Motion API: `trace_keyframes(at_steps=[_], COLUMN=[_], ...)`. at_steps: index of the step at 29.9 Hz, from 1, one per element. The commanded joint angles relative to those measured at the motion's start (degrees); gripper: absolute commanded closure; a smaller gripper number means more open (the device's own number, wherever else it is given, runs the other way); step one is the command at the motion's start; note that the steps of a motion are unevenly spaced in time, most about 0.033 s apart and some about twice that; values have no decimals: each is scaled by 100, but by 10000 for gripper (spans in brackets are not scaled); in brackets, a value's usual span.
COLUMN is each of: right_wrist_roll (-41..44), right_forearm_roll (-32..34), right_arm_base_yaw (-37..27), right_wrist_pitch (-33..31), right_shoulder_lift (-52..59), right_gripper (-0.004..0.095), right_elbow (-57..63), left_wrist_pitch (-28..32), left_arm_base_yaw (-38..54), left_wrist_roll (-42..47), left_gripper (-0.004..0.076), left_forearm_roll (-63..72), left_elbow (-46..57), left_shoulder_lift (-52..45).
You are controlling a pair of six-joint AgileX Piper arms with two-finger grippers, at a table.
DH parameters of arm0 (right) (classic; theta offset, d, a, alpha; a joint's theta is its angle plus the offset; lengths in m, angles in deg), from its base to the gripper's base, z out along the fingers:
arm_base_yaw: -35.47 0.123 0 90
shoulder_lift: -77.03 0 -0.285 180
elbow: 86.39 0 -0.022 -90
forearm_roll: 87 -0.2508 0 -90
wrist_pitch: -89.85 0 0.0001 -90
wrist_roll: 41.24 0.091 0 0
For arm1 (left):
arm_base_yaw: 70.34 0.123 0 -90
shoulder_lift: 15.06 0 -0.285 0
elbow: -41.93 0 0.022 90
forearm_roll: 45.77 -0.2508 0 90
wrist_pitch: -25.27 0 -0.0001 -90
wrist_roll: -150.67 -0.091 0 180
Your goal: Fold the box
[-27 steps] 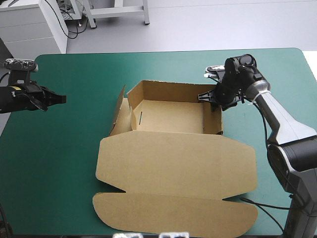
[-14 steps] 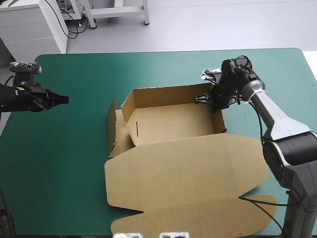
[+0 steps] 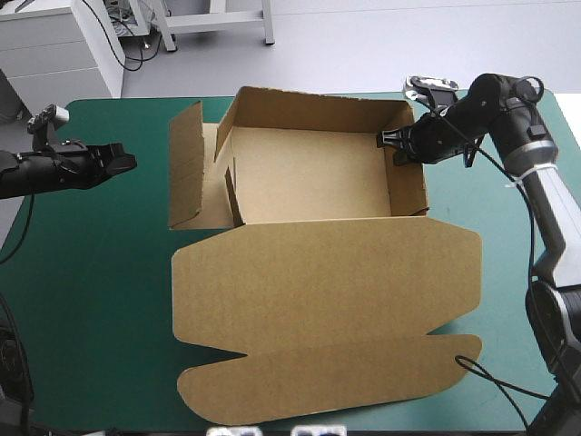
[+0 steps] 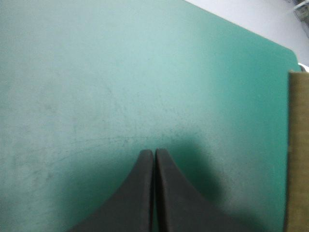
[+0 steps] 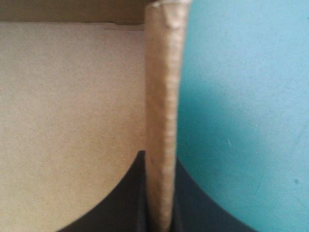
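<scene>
Clamping box (image 3: 309, 182) right wall: right pincer (image 3: 388, 143); left pincer (image 3: 130, 163) closed, empty, well left of box.

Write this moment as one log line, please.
box: open tray, lid flat | right fingers: shut on box's right wall | left fingers: shut, empty, above teal-green cover beside box

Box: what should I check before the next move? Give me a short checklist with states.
1. Right gripper shut on the box at its right wall: ok.
2. Left gripper shut, empty, clear of the box: ok.
3. Left flap tucked into the box: not ok, it stands outside.
4. Lid lying flat: ok.
5. Box sitting flat on the teal-green cover: cannot tell.
</scene>
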Motion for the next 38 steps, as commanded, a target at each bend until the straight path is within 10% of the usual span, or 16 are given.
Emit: trace_keyframes(at_steps=[1, 38], right_wrist_roll=[-193, -96], right_forearm_roll=[-766, -705], right_arm_base_yaw=[-141, 512], right_wrist_pitch=[286, 2075], right_shoulder_lift=[459, 451], right_gripper=[927, 925], right_elbow=[-192, -171], left_wrist_pitch=[-109, -1246], left_arm_base_yaw=[-8, -1269], left_wrist_roll=[-72, -546], left_gripper=[731, 731], left_forearm_roll=[816, 2189], left_elbow=[-159, -797], left_shoulder_lift=[-153, -486])
